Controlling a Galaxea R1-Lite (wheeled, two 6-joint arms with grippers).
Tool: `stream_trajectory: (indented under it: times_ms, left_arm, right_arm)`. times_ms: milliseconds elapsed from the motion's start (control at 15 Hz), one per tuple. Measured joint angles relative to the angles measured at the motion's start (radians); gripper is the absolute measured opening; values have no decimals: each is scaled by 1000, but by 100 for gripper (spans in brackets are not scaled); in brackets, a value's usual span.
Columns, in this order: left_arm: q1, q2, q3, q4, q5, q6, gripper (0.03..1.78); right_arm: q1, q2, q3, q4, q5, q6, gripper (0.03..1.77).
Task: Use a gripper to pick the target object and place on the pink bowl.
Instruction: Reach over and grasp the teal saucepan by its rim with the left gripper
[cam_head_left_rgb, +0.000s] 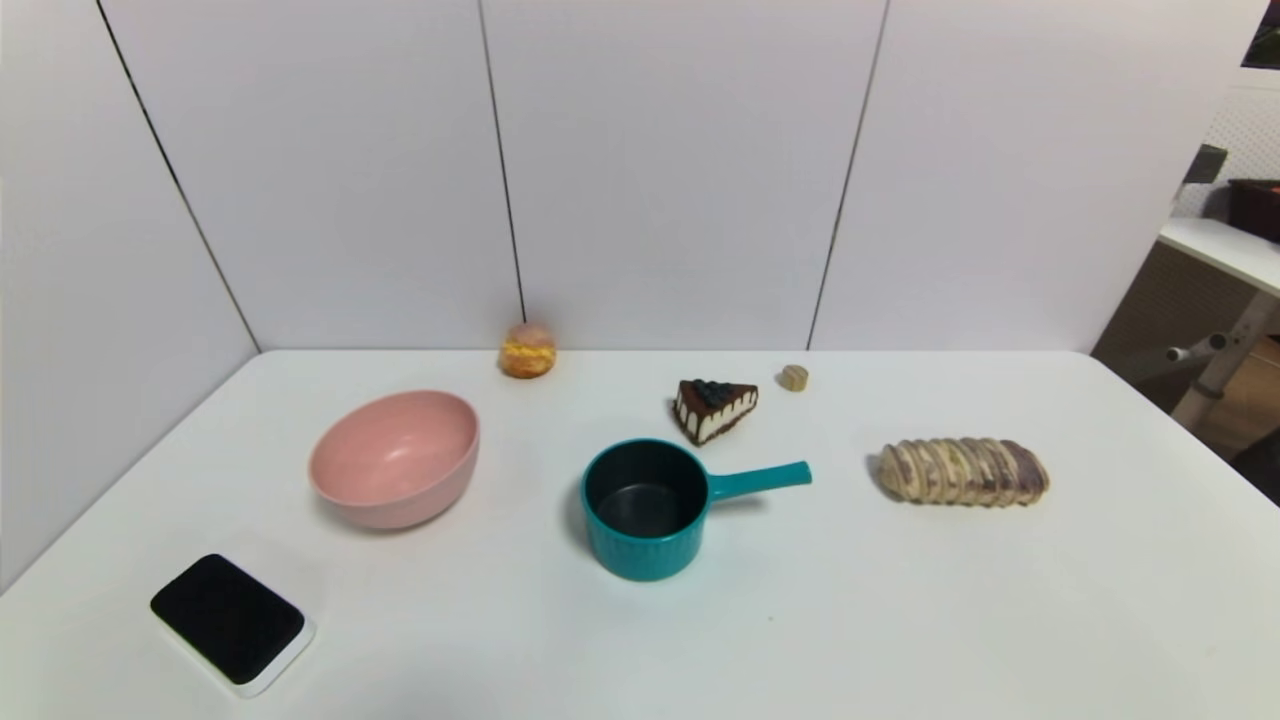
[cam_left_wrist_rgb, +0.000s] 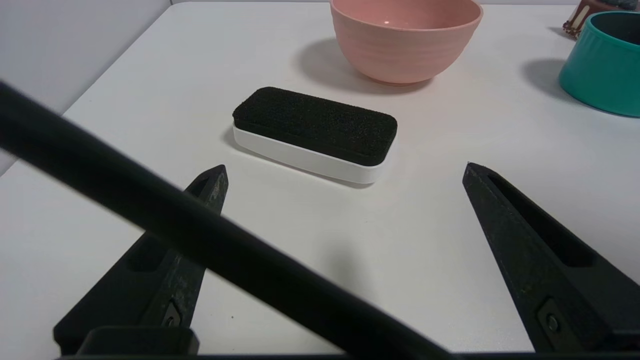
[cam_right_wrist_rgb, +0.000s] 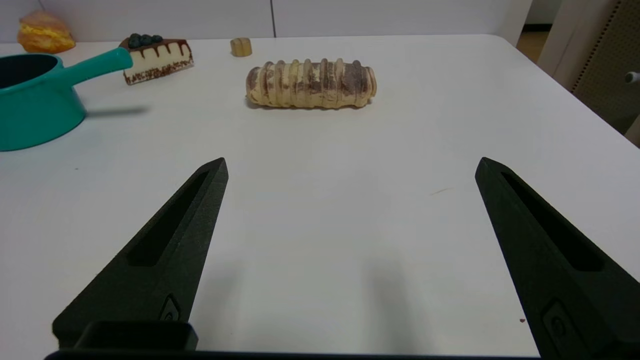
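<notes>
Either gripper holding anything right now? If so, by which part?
Nothing held. Left gripper and right gripper are both open over bare table; the ribbed teal saucepan sits untouched.

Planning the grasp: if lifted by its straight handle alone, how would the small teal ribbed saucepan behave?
The small teal ribbed saucepan looks rigid, so it should not flex. Its straight handle juts from one side, so a handle-only hold would probably let the empty body sag or swing. The smooth handle may slip; the ribbed wall likely grips better. It stands upright on a flat base, unlikely to roll.
</notes>
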Motion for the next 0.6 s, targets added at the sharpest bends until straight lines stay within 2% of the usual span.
stream_trajectory:
  times_ms: [600]
  left_arm:
    - [0,0,0,0,0,0,169]
  right_arm:
    - [0,0,0,0,0,0,171]
